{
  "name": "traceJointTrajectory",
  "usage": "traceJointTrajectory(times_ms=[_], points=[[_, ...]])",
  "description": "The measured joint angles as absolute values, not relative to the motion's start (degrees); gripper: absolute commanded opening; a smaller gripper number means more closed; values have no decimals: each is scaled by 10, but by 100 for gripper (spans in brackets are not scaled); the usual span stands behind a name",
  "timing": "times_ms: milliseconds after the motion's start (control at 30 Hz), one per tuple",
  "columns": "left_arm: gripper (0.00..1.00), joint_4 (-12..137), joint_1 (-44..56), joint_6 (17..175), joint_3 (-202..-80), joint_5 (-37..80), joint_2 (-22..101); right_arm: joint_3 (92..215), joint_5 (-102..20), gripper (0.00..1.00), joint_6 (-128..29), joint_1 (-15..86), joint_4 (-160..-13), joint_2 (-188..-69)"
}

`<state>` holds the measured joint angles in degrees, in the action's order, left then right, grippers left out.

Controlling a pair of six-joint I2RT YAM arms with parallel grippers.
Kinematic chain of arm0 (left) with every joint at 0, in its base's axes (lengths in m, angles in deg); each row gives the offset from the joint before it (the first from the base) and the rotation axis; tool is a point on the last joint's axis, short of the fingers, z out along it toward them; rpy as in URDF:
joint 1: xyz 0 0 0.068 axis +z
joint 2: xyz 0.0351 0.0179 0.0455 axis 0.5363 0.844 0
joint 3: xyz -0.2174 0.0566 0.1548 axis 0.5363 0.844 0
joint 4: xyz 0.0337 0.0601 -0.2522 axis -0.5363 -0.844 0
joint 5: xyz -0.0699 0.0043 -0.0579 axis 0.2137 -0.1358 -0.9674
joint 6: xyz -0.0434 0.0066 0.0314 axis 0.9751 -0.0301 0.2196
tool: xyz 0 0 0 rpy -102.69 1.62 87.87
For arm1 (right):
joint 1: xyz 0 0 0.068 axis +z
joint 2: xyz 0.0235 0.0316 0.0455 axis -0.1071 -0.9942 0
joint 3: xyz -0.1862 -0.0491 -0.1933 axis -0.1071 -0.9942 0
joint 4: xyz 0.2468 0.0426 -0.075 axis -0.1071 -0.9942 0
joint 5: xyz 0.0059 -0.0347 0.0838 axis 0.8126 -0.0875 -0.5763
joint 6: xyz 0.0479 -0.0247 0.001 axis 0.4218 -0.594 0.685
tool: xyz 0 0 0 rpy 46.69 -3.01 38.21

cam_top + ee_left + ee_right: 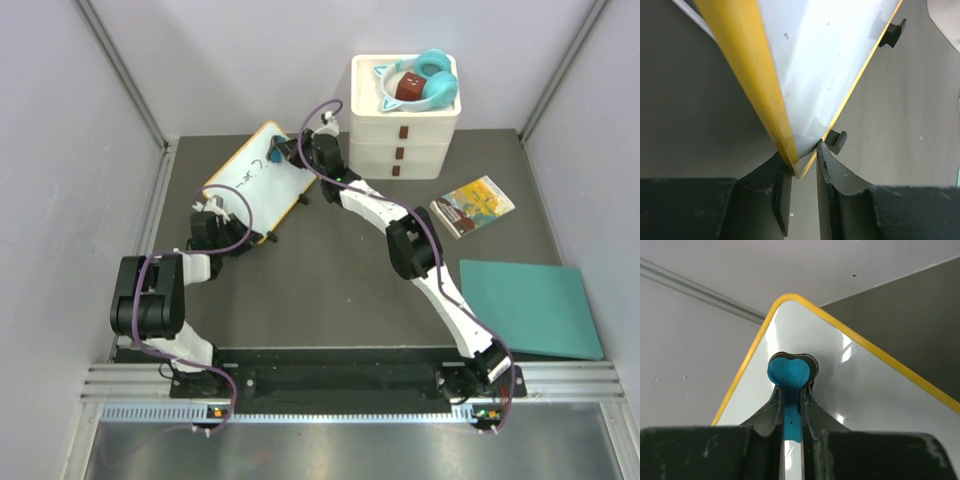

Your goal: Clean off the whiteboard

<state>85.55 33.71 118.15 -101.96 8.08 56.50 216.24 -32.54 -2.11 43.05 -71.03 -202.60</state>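
Pale walls (60, 150) box in a dark grey tabletop (330, 280). From above, the scribbled whiteboard (255, 180) spans from the left hand (244, 237) to the right hand (280, 152). The left wrist view shows that hand pinching the board's yellow-rimmed corner, with dark tabletop on either side. In the right wrist view, the hand is clamped on a blue heart-shaped eraser (790, 371) lying against the board's white face. There is pale wall beyond it.

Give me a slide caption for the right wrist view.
Right gripper holds a blue heart-shaped eraser against the yellow-rimmed whiteboard, near its rounded corner.
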Motion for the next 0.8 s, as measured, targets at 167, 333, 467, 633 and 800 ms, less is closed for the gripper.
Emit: traceJointTrajectory(times_ms=[167, 333, 467, 633, 800], points=[[0, 855, 337, 1182, -1020, 80, 565, 2162, -330, 0, -6, 424, -710, -2037], [0, 855, 337, 1182, -1020, 81, 565, 2106, -380, 0, 37, 411, -625, -2035], [0, 855, 337, 1183, -1020, 78, 565, 2045, -427, 0, 58, 400, -546, -2034], [0, 855, 330, 1182, -1021, 86, 565, 2010, -451, 0, 55, 397, -521, -2019], [0, 854, 327, 1179, -1022, 90, 565, 1979, -451, 0, 27, 398, -542, -1991]])
